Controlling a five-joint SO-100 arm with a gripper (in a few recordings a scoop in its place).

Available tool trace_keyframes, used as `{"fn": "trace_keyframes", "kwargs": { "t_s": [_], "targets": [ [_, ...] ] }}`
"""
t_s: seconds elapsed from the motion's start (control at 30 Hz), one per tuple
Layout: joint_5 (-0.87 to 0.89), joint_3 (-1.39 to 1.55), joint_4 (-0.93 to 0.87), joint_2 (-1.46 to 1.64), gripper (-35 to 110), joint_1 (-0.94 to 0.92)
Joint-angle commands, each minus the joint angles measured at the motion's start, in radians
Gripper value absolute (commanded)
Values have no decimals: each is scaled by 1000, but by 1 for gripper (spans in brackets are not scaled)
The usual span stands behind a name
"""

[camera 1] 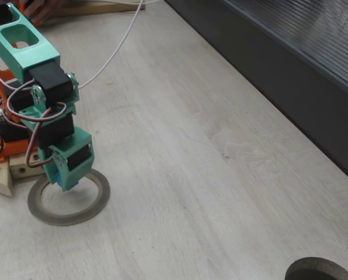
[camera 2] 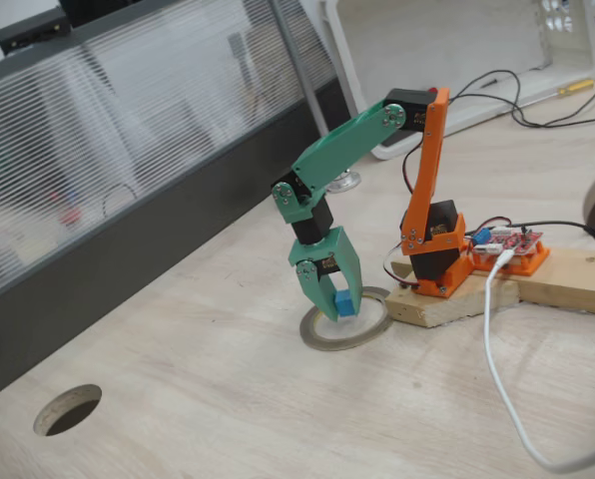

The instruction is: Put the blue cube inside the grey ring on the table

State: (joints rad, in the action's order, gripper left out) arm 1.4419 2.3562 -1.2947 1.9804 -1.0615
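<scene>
The blue cube sits between the fingers of my green gripper, which is shut on it. In a fixed view the cube peeks out as a blue sliver under the gripper. The gripper hangs point-down over the grey ring, holding the cube down in the ring's opening. The ring lies flat on the table next to the arm's wooden base.
The table has a round hole, at the lower right corner in a fixed view. The wooden base block carries a red circuit board, and a white cable runs across the table. A dark wall edges the table.
</scene>
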Motion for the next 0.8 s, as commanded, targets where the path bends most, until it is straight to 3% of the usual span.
{"fn": "trace_keyframes", "kwargs": {
  "t_s": [0.0,0.43,0.77],
  "targets": [
    [9,0,-8,15,7,-18],
    [8,-2,-15,15,9,-18],
    [6,-2,-20,14,33,-18]
  ]
}}
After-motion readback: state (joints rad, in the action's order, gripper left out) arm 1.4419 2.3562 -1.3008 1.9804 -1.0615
